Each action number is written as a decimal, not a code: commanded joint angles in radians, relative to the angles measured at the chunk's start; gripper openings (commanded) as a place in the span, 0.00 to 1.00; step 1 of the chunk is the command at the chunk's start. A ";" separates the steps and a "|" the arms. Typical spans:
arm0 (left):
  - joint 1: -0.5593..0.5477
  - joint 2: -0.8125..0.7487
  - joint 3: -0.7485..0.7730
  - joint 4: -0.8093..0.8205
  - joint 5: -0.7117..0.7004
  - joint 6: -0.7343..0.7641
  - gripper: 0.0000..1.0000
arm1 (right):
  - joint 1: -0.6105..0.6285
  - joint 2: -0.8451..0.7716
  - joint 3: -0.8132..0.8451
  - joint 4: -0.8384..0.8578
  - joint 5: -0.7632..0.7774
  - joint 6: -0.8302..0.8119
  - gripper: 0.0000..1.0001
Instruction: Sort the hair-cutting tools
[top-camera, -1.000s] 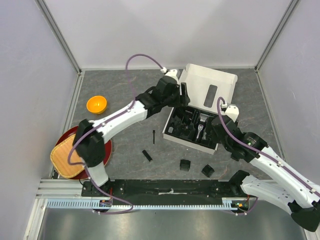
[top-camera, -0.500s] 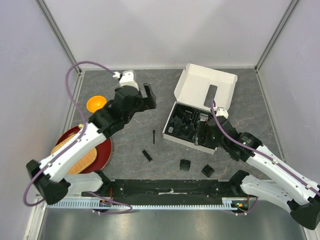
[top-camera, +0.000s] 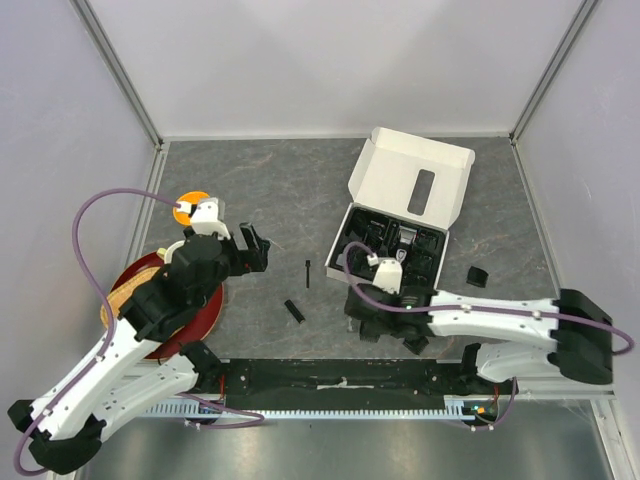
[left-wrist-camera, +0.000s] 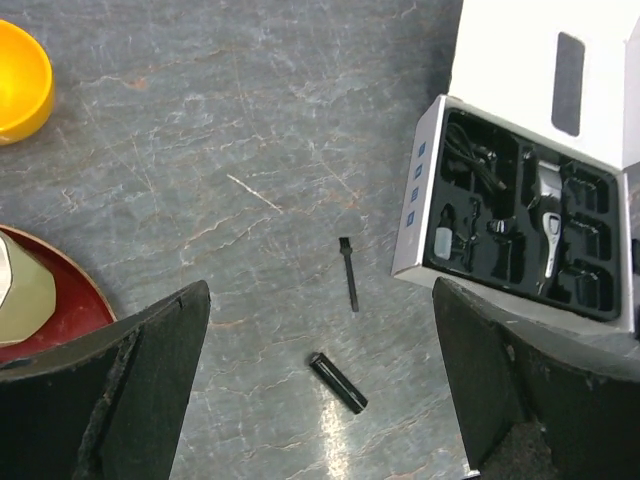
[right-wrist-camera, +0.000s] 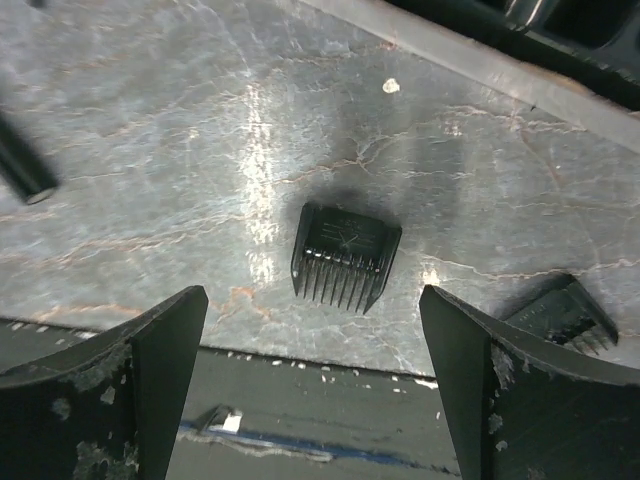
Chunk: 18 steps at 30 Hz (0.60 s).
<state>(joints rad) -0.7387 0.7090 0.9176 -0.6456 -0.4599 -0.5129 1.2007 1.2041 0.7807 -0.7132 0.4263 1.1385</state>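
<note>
Orange bowl (left-wrist-camera: 18, 80) seen far left of white box (top-camera: 390, 170). Left gripper (top-camera: 252, 247) poised well left of box, jaws spread wide, nothing gripped. Thin black brush (left-wrist-camera: 349, 272) laid just left of box; short black rod (left-wrist-camera: 338, 368) found left of box, toward arm bases. Right gripper (right-wrist-camera: 312, 300) hung at box's near edge, jaws wide, empty; guard comb (right-wrist-camera: 345, 250) laid flat between fingers, apart from both; second comb (right-wrist-camera: 560, 312) partly hidden by one finger. Hair clipper (left-wrist-camera: 547, 215) seated in box's black tray. Third comb (top-camera: 478, 276) laid just right of box.

no readable text; the guard comb (right-wrist-camera: 345, 252) perhaps bears embossed marks, illegible.
</note>
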 joint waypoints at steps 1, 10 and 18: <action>0.001 -0.031 -0.063 0.043 0.018 0.065 0.98 | 0.056 0.133 0.080 -0.029 0.104 0.170 0.96; 0.001 -0.017 -0.095 0.061 0.082 0.086 0.98 | 0.077 0.258 0.088 -0.042 0.095 0.265 0.95; 0.001 -0.020 -0.098 0.061 0.079 0.093 0.98 | 0.077 0.313 0.075 -0.038 0.080 0.313 0.95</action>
<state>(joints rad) -0.7391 0.6979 0.8173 -0.6258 -0.3859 -0.4603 1.2728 1.4960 0.8394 -0.7395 0.4934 1.3888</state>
